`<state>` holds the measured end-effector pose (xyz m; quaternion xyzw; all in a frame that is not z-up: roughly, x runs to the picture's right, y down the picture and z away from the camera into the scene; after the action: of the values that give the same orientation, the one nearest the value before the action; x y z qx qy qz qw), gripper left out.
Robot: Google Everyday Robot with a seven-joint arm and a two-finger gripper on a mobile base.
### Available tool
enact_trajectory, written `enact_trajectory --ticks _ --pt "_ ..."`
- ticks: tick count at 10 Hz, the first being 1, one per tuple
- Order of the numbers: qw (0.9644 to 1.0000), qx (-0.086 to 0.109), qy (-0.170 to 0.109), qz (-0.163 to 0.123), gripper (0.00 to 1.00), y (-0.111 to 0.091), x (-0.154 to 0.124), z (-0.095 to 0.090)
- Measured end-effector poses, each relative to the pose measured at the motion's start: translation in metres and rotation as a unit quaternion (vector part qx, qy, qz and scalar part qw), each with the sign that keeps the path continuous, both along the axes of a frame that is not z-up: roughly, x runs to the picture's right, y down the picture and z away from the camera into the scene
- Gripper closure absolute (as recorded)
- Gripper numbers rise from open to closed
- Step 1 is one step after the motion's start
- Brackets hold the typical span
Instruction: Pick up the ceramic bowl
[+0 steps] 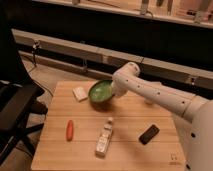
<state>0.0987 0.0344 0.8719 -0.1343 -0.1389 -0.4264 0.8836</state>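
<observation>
The ceramic bowl [101,91] is green with a darker rim. It is at the back middle of the wooden table [125,150], tilted with its inside facing the camera and its right side off the tabletop. My gripper [114,92] is at the bowl's right rim and is shut on it. The white arm [155,95] reaches in from the right, and the wrist hides the fingertips.
A white block [79,93] lies just left of the bowl. A red-orange item [69,129] lies front left, a clear bottle [104,137] on its side front middle, and a black object [148,134] to the right. A black chair [15,110] stands left of the table.
</observation>
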Motion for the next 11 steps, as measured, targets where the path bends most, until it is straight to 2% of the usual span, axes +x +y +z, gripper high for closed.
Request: enact_trajectory --ticks 2,5,7,10,11 --pt "1.0 0.004 -0.001 -0.002 1.0 -0.003 -0.001 -0.002" --pt "1.0 0.009 -0.001 -0.002 1.0 -0.007 -0.025 -0.004" --pt "0.9999 0.012 0.0 -0.001 1.0 -0.009 -0.021 -0.004" --pt "0.9998 0.018 0.002 -0.004 1.0 -0.012 0.005 -0.005" --pt "0.9998 0.019 0.001 -0.005 1.0 -0.012 0.003 -0.006"
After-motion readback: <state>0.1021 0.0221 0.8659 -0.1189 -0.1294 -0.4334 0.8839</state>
